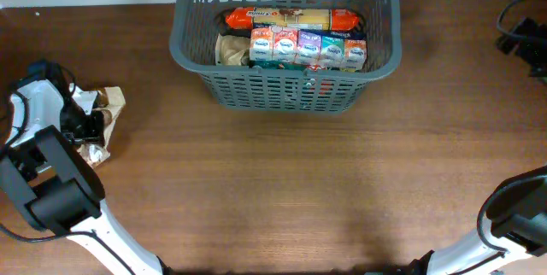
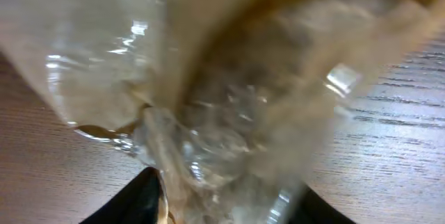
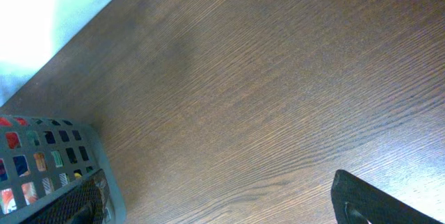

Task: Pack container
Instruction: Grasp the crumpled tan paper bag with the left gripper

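Observation:
The container [image 1: 190, 49], a dark grey lattice basket, stands at the back middle of the table. It holds a row of small colourful cartons [image 1: 308, 49], an orange packet [image 1: 291, 19] behind them and a tan packet [image 1: 231, 50] at the left. My left gripper [image 1: 85, 125] is at the far left, half open and closing on a crinkly clear and tan packet [image 1: 107, 104]. This packet [image 2: 229, 99] fills the left wrist view between the two fingers [image 2: 229, 206]. My right gripper [image 3: 215, 196] is open and empty above bare table, with a corner of the container [image 3: 104, 175] at its left.
The table is brown wood. Black cables and gear [image 1: 523, 36] lie at the far right edge. My right arm [image 1: 513, 215] rests at the front right corner. A pale wall or cloth runs behind the basket.

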Motion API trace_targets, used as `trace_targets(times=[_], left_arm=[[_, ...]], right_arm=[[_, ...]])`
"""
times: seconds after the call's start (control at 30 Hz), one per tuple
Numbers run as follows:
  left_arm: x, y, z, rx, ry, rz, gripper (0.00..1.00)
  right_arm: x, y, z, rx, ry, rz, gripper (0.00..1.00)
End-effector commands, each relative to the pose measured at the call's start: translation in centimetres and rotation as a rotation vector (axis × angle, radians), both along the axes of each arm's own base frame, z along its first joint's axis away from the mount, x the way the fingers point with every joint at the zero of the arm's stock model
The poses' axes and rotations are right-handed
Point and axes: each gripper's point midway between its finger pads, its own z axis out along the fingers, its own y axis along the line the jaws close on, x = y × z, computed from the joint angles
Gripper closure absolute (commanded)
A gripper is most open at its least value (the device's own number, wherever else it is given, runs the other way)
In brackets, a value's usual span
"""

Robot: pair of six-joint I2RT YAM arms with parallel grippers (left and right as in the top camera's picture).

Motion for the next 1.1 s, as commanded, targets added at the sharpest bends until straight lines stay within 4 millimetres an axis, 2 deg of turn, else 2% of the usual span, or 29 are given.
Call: trace_targets(times=[0.0, 0.03, 0.13, 0.17, 0.4, 0.43, 0.53, 0.57, 0.6, 0.7, 0.8, 0.9, 0.93, 0.97, 1.07], left_arm=[[-0.2, 0.1, -0.7, -0.005, 0.016, 0.005, 0.56], [-0.2, 0.1, -0.7, -0.005, 0.016, 0.005, 0.56], [-0.1, 0.1, -1.2, -0.007, 0.02, 0.004, 0.35], [-0.2, 0.1, -1.4, -0.009, 0.024, 0.004, 0.33], [-0.2, 0.0, -2.7, -0.021, 0.043, 0.004, 0.32], [-0.2, 0.1, -2.7, -0.019, 0.04, 0.004, 0.37], [-0.2, 0.1, -2.7, -0.019, 0.04, 0.004, 0.71], [-0.2, 0.0, -2.7, -0.02, 0.041, 0.004, 0.87], [-0.3, -0.1, -2.7, -0.026, 0.045, 0.005, 0.98], [-0.2, -1.2, -2.3, -0.088, 0.035, 0.008, 0.98], [0.7, -2.5, 0.1, -0.162, 0.011, 0.005, 0.98], [2.6, -3.5, 4.8, -0.209, -0.049, -0.009, 0.99], [3.5, -3.8, 6.7, -0.215, -0.081, -0.019, 0.98], [4.9, -4.1, 10.1, -0.197, -0.14, -0.042, 0.98], [7.5, -4.9, 17.1, -0.128, -0.29, -0.104, 0.98]], right_arm=[[0.0, 0.3, 0.3, 0.006, -0.007, -0.001, 0.01], [0.0, 0.3, 0.3, 0.006, -0.007, -0.001, 0.01], [0.0, 0.3, 0.3, 0.006, -0.007, -0.001, 0.01], [0.0, 0.3, 0.3, 0.006, -0.007, -0.001, 0.01], [0.0, 0.3, 0.3, 0.006, -0.007, -0.001, 0.01], [0.0, 0.3, 0.3, 0.006, -0.007, -0.001, 0.01], [0.0, 0.3, 0.3, 0.006, -0.007, -0.001, 0.01], [0.0, 0.3, 0.3, 0.006, -0.007, -0.001, 0.01], [0.0, 0.3, 0.3, 0.006, -0.007, -0.001, 0.01], [0.0, 0.3, 0.3, 0.006, -0.007, -0.001, 0.01], [0.0, 0.3, 0.3, 0.006, -0.007, -0.001, 0.01], [0.0, 0.3, 0.3, 0.006, -0.007, -0.001, 0.01], [0.0, 0.3, 0.3, 0.006, -0.007, -0.001, 0.01], [0.0, 0.3, 0.3, 0.006, -0.007, -0.001, 0.01], [0.0, 0.3, 0.3, 0.006, -0.007, -0.001, 0.01]])
